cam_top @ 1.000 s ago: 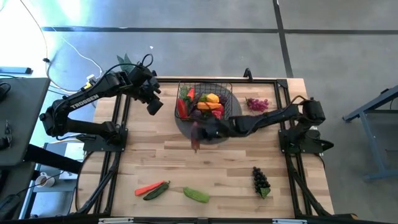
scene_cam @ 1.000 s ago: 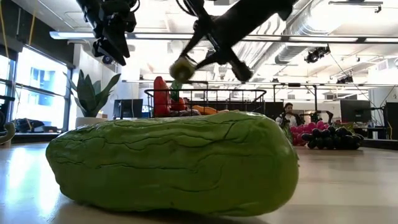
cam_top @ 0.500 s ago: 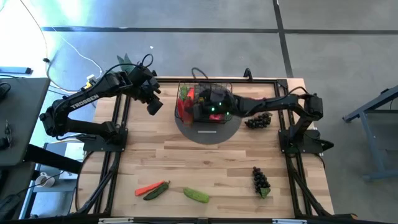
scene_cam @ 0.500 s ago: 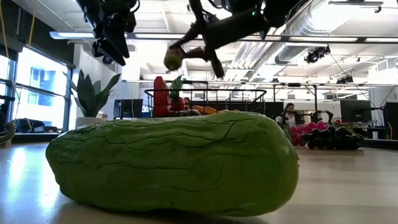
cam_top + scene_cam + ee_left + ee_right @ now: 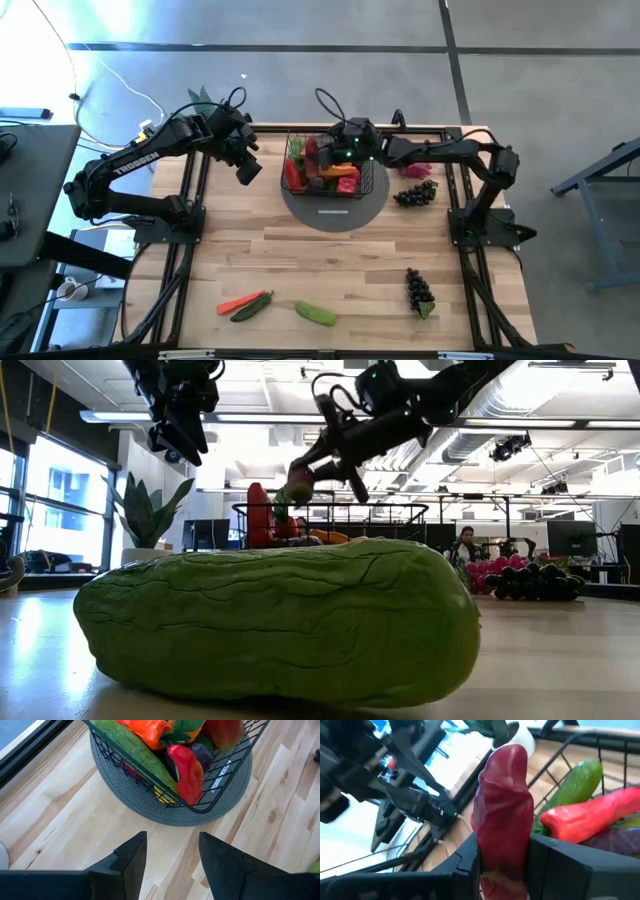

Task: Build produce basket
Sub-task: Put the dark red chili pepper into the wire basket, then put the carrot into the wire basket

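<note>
right end effector (image 5: 504, 851) clamped on a red pepper (image 5: 502, 810), over the basket (image 5: 364, 176) on the counter | left end effector (image 5: 170, 851) apart, empty, beside basket | risk: pepper lands on heaped produce (image 5: 338, 172) and rolls over the rim

left arm (image 5: 140, 165): black, jointed, white lettering, loose black cable | right arm (image 5: 450, 165): black, green light by wrist, looped cable | fingers (image 5: 131, 857): dark, angular
</note>
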You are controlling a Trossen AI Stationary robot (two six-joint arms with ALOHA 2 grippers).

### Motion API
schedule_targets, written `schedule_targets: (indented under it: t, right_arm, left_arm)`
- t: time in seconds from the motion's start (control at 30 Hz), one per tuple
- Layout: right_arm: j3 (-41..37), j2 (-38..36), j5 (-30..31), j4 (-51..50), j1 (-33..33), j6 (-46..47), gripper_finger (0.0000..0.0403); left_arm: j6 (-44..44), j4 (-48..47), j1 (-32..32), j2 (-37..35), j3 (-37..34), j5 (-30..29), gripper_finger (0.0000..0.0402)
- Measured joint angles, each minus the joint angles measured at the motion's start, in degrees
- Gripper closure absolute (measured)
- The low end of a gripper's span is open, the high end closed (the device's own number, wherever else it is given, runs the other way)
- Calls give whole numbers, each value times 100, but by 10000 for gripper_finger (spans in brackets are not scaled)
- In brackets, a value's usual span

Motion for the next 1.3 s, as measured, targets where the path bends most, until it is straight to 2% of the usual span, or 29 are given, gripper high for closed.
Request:
schedule_targets:
  t: [0.17,0.4,0.53,0.73,0.93,1.13,1.3]
  right_arm:
    - [0,244,-19,-31,37,63,324]
    - [0,313,-124,-64,33,105,317]
    - [0,315,-79,-57,33,150,286]
    - [0,315,-82,-61,8,150,224]
    - [0,315,-529,-3,-222,151,190]
    - [0,315,-1440,-11,-518,153,188]
    - [0,224,-1699,45,-653,43,187]
  left_arm:
    - [0,0,2,0,0,-3,224]
    - [-302,0,2,0,0,-23,185]
    - [-614,0,2,0,0,-1,167]
    - [-863,-176,-138,0,0,-1,167]
    - [-964,-681,-661,0,0,-8,167]
    - [-1394,-988,-1463,0,-2,-9,167]
    - [-1961,-1008,-2321,-11,-143,-263,167]
